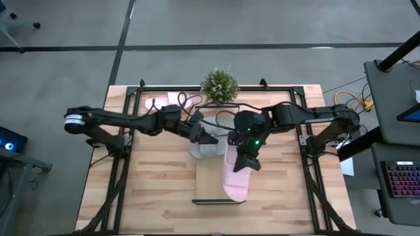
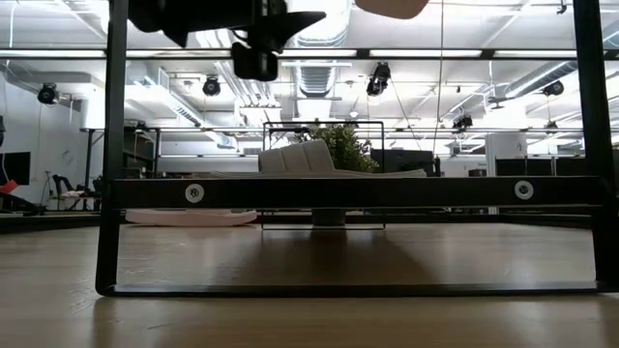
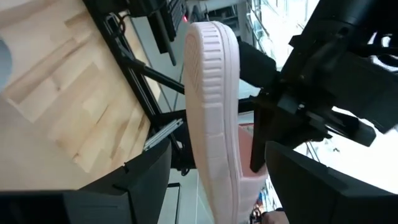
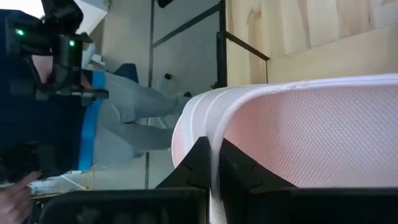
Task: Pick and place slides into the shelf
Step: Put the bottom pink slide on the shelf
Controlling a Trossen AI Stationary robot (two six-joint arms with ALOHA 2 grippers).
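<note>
The right gripper (image 1: 247, 161) is clamped on the edge of a pale pink foam slide sandal (image 1: 237, 177), held above the long light-wood shelf board (image 1: 209, 177) near the table centre. At its 9 o'clock, the left gripper (image 1: 211, 139) hovers with fingers apart over a grey slide sandal (image 1: 205, 149)

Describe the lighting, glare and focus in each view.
High view: even light, sharp, soft shadows under the arms on the table. Low view: backlit by ceiling lights, the black frame near silhouette. Left wrist view: windows blown out white beside the pink slide. Right wrist view: the right tool close and soft.
</note>
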